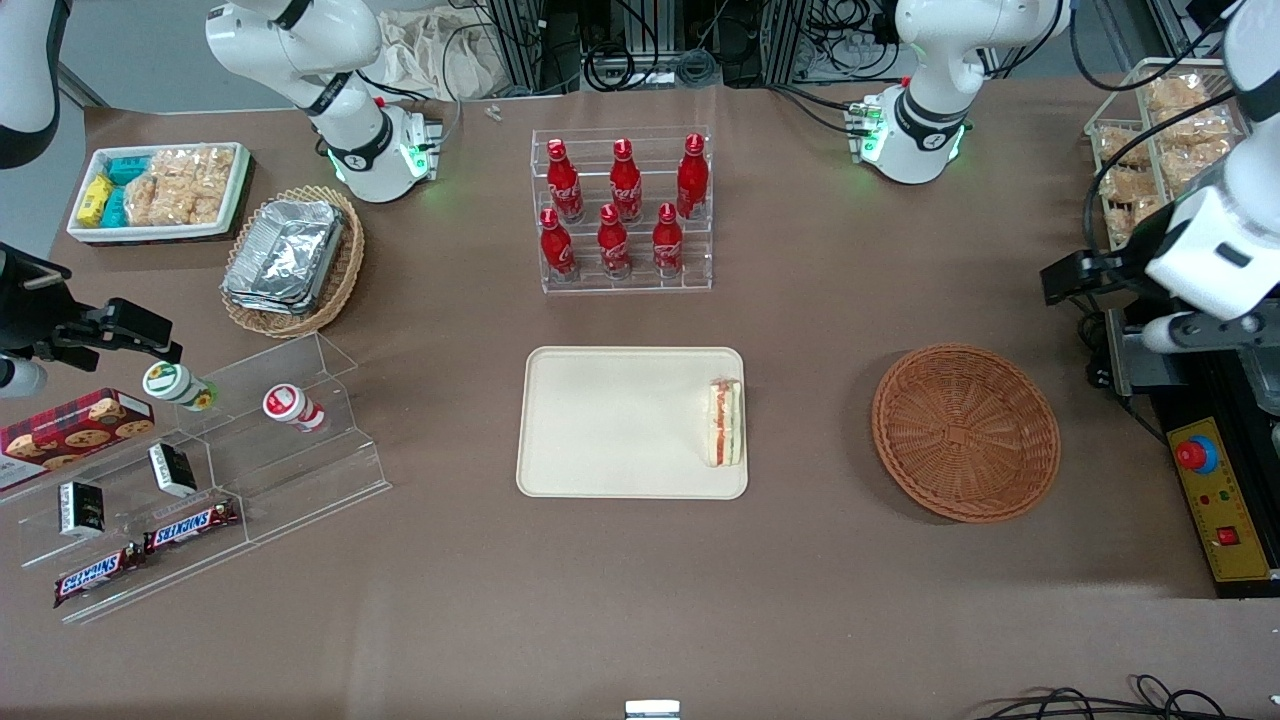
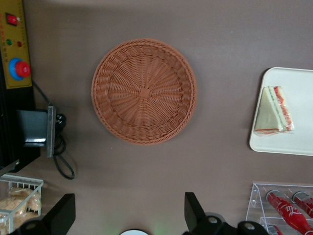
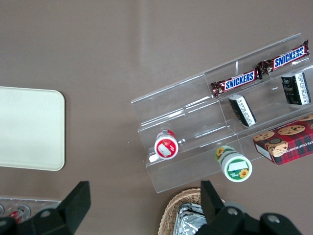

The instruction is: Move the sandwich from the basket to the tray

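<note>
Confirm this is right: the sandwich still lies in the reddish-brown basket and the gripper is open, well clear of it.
Not quite. The sandwich lies on the tray, as the front view shows; the basket holds nothing. The gripper is indeed open and clear of it.

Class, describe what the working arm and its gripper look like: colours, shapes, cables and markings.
The left arm has glossy white rounded shells with black joint bands; its base glows green, with black cables plugged in. The gripper has two black, wedge-shaped fingers on a dark body, spread open.

White glossy left arm (image 1: 1215, 240), black joint rings, green base lights; tool (image 2: 128, 215) fingers black, apart.
</note>
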